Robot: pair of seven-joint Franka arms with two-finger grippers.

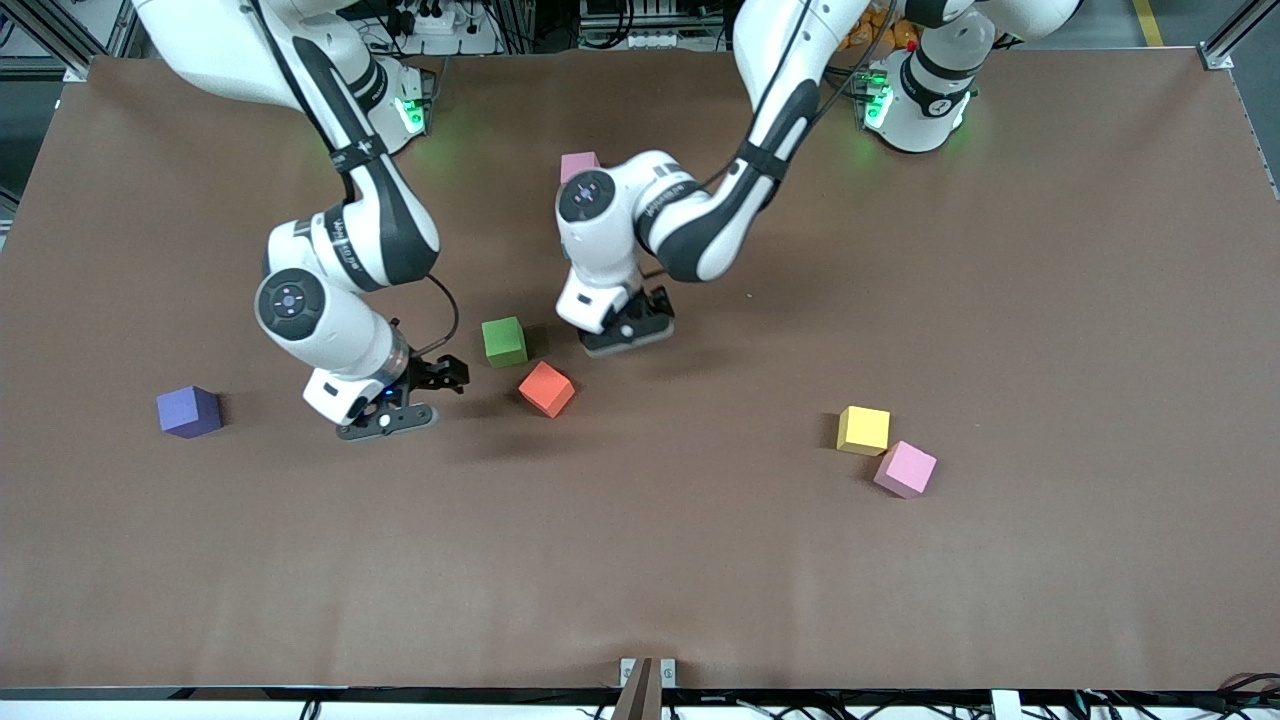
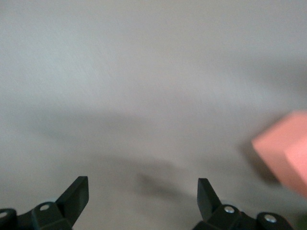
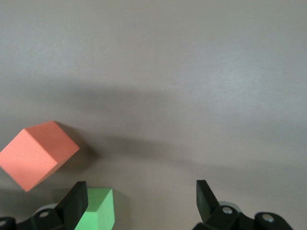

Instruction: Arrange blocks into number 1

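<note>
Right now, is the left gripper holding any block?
No. In the left wrist view the left gripper is open with bare table between its fingers, the orange block beside it.

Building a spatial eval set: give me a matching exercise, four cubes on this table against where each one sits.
Things:
1. green cube
2. purple cube
3. yellow cube
4. orange cube

Places:
A. toward the right arm's end of the table, alone
B. touching a pink cube
C. just nearer the front camera than the green cube
D. between the right gripper and the left gripper

Pairs: 1-D, 2-A, 3-B, 4-C
</note>
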